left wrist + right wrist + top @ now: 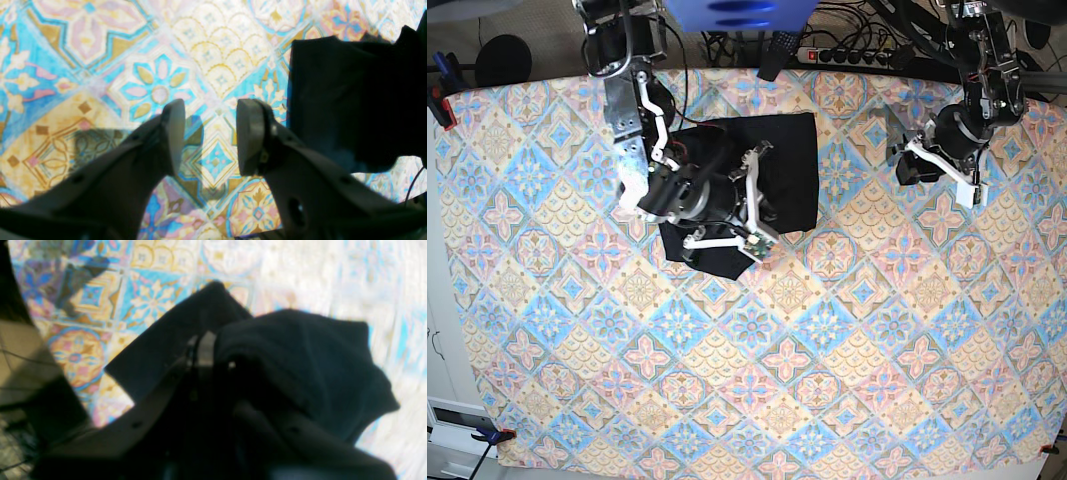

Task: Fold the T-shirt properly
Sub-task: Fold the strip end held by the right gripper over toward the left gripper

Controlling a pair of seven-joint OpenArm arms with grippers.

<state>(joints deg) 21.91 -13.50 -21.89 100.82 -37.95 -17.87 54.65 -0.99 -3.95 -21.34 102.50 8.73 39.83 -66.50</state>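
- Right gripper (213,356), closest to the wrist lens, has its jaws pinched tight on a bunched fold of the shirt (787,170); you hold black cloth draped over the fingers, lifted off the counter (827,400).
- Shirt lies at the far middle of the patterned counter, already a compact dark block, with the right arm hanging over its near-left part.
- Left gripper (210,136) hovers well apart from the shirt, over bare pattern, jaws partly open and gripping nothing; the shirt's edge shows only at the side of its view.
- Carry the held fold flat across the block, keep the edge straight and taut, and lower it before you let go, so no ridge is trapped underneath, in my judgement.
- Bring the left gripper in to pin the far edge if the cloth drags.
- Count: one shirt, two grippers, one counter.
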